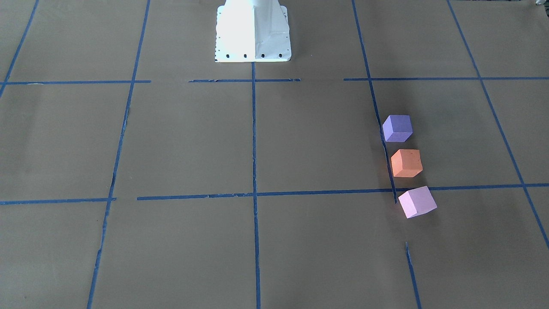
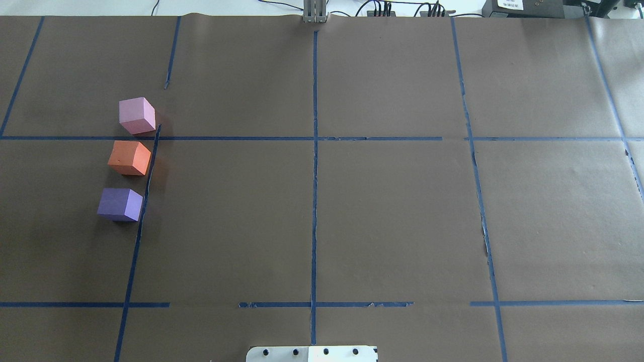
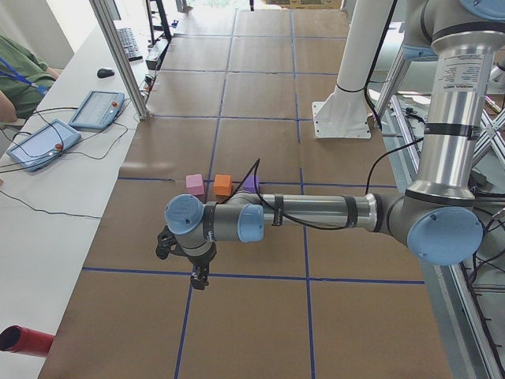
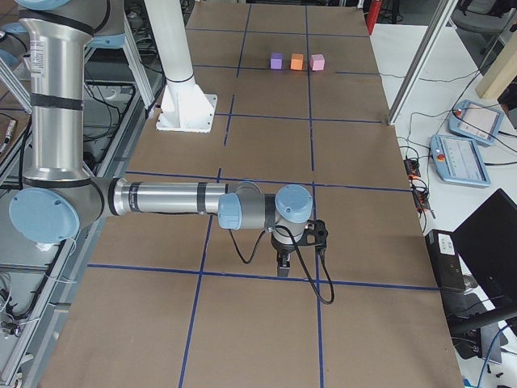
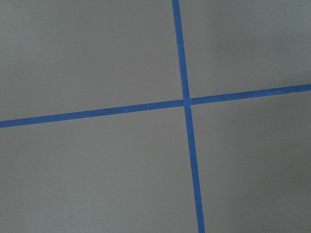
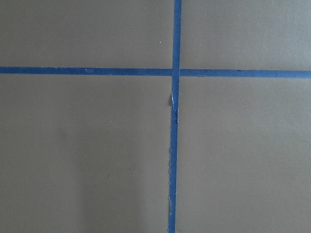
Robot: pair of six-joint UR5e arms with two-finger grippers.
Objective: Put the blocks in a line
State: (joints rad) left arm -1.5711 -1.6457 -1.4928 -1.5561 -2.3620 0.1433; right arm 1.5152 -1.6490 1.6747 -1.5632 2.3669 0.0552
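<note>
Blocks: purple block point(image 2: 120, 204), orange block point(image 2: 129, 158), pink block point(image 2: 136, 115) in a row along a tape line point(image 2: 146, 186), robot's left side of the worktop point(image 2: 392, 216), slight gaps between | left fingers point(image 3: 199, 281): above a tape crossing, well apart from blocks, open or closed, cannot tell | right fingers point(image 4: 283, 265): likewise, cannot tell.

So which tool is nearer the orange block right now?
Left. The left tool hangs a short way off the orange block, toward the left end of the table; the right tool is far off, near the opposite end.

Purple point(image 2: 119, 204), orange point(image 2: 129, 158), pink blocks point(image 2: 136, 115) aligned
</note>
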